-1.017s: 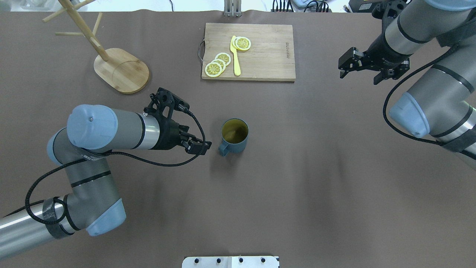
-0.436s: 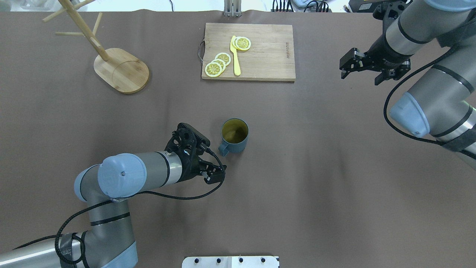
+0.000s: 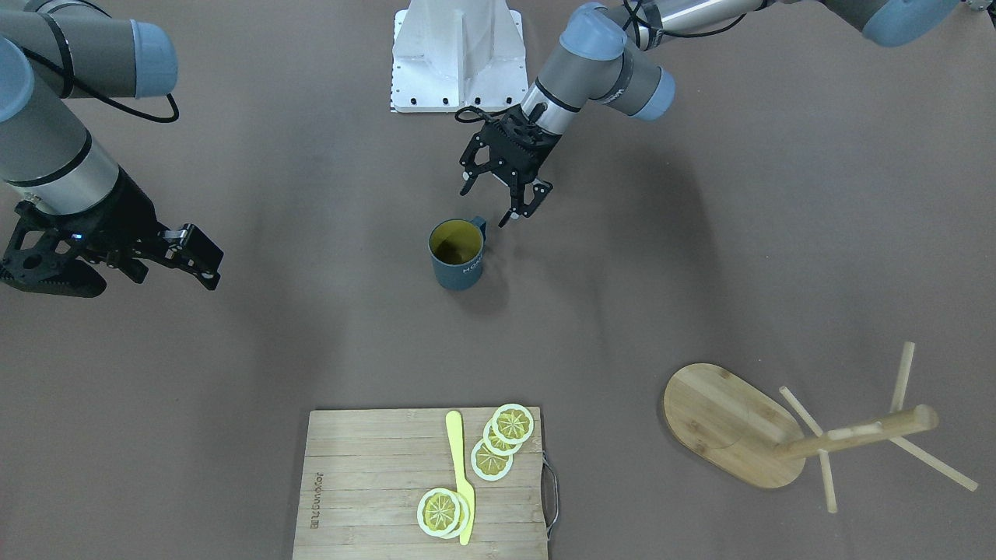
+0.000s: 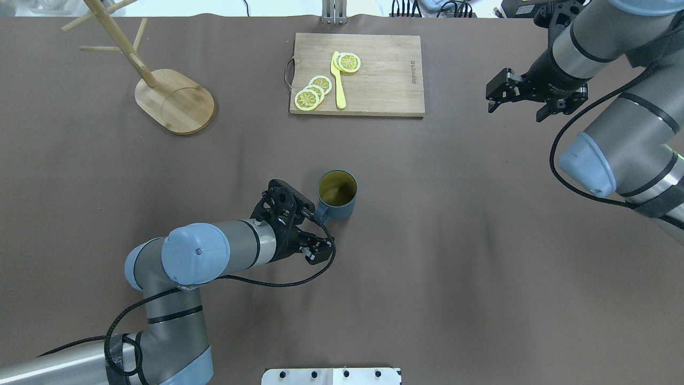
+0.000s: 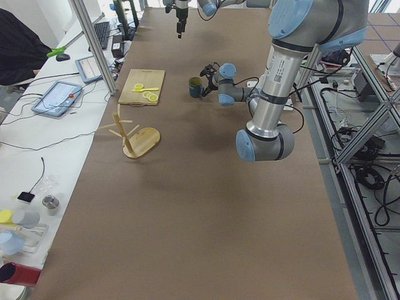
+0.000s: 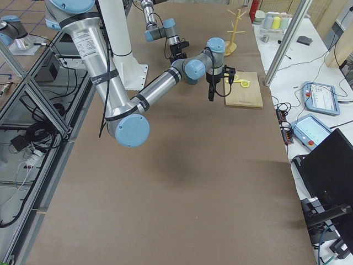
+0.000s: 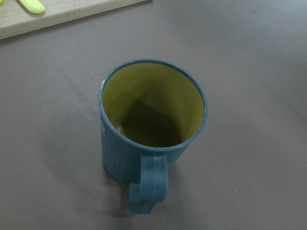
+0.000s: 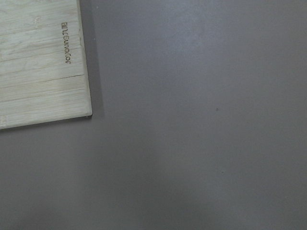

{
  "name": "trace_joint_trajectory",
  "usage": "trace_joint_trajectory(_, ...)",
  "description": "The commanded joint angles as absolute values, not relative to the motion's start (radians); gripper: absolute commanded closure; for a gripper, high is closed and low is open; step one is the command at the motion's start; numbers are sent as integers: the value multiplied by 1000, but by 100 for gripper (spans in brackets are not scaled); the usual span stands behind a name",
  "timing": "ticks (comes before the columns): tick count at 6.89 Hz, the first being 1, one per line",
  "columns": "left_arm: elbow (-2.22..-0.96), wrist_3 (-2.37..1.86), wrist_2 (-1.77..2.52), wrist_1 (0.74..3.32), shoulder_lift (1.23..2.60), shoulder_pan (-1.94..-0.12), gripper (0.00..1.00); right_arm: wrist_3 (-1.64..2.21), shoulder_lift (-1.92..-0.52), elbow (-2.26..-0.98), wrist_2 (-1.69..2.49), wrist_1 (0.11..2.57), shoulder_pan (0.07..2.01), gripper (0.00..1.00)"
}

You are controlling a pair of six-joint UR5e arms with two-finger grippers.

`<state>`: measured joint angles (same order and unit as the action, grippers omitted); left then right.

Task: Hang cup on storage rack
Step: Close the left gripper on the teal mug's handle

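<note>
So my left gripper [image 3: 486, 204] is sitting low over the table with its jaws spread wide and nothing between them. The cup [image 3: 457, 257] is just ahead of it, close but not touching as far as I can tell. It stands upright near the middle of the table, so its long axis runs straight up and down, mouth open to the ceiling. The bit that matters: the handle [image 7: 151, 184] points right back at my left wrist camera, pretty much in line with the fingers. My guess is the next move is a short push forward to close on that loop or on the rim beside it.

The right gripper [image 4: 515, 113] is also open and empty, way off near the far corner of the cutting board [image 4: 385, 75], so the left arm is clearly the nearer one.

The storage rack [image 4: 173, 101] stands on the far left side, well apart from the cup, so there's a fair carry once I've got it.

Head count: one cup, one rack with four pegs I can make out, one board, one yellow knife [image 4: 338, 80], and a few lemon slices [image 4: 308, 99] that overlap too much for an exact count.
</note>
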<state>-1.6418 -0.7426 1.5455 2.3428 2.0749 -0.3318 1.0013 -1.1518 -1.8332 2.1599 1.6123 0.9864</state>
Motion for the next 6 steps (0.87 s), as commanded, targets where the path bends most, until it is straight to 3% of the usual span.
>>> trace_joint_trajectory(1,-1611,-742,1545,2344,2102,-331,14,1000,-1150,-1833,2158,1612,986,0)
trace_joint_trajectory(6,-1597,-742,1546,2347,2102,-383,16,1009,-1141,-1835,2158,1611,976,0)
